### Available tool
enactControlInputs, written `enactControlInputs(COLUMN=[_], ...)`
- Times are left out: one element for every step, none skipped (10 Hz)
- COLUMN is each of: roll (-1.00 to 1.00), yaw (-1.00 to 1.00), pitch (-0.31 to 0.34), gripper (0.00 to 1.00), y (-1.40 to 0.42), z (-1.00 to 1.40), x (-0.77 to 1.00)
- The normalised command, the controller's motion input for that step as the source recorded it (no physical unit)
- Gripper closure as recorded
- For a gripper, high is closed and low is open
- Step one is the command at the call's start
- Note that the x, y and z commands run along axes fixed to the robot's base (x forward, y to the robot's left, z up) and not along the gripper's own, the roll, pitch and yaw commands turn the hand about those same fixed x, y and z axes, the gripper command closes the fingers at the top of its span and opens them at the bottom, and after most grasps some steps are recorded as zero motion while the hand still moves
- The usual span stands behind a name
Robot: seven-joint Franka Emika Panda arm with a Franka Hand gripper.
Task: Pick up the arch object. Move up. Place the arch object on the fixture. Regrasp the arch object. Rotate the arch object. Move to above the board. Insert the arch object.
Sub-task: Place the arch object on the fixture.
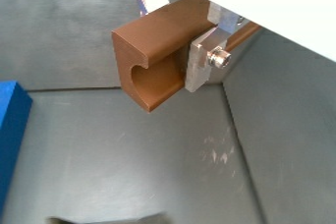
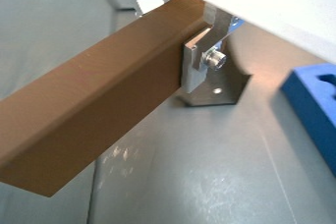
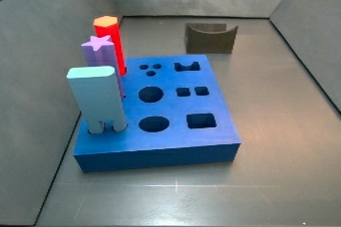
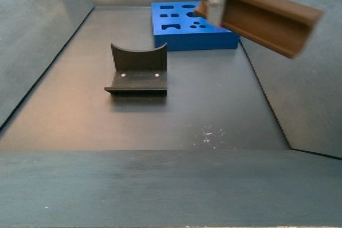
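My gripper [image 1: 210, 41] is closed on the arch [image 1: 155, 59], one silver finger [image 1: 203, 63] flat against its side in both wrist views, and I hold it in the air well above the grey floor [image 1: 132, 149]. The bar sticks out long to one side of my grip, its notched end face showing in a wrist view. In a side view the arch [image 4: 271, 19] hangs tilted over the right of the bin, with the fixture [image 4: 136, 72] below and well apart, and the board [image 4: 193, 25] further back. I judge the pick and lift done, and the placing on the fixture next. The risk lies in that long overhang: held near one end, the bar may pivot between my pads as I travel or touch down. If it meets the fixture's upright off-square, it could tip out or knock the fixture aside. Further off on the board stand the red peg [image 3: 110, 44] and pale block [image 3: 98, 97], which a swinging bar end could strike later.
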Motion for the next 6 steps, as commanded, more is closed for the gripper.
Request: enactControlInputs(roll=[-0.08, -0.09, -0.10, -0.11, -0.13, -0.15], yaw=[-1.00, -1.00, -1.00, -1.00, -1.00, -1.00], pitch=[-0.014, -0.008, 0.005, 0.016, 0.037, 0.058], gripper=[1.00, 1.00, 1.00, 1.00, 1.00, 1.00], y=[-0.37, -0.34, -0.31, -0.29, -0.25, -0.23], z=[0.08, 0.08, 0.07, 0.07, 0.06, 0.06], x=[1.00, 1.00, 1.00, 1.00, 1.00, 1.00])
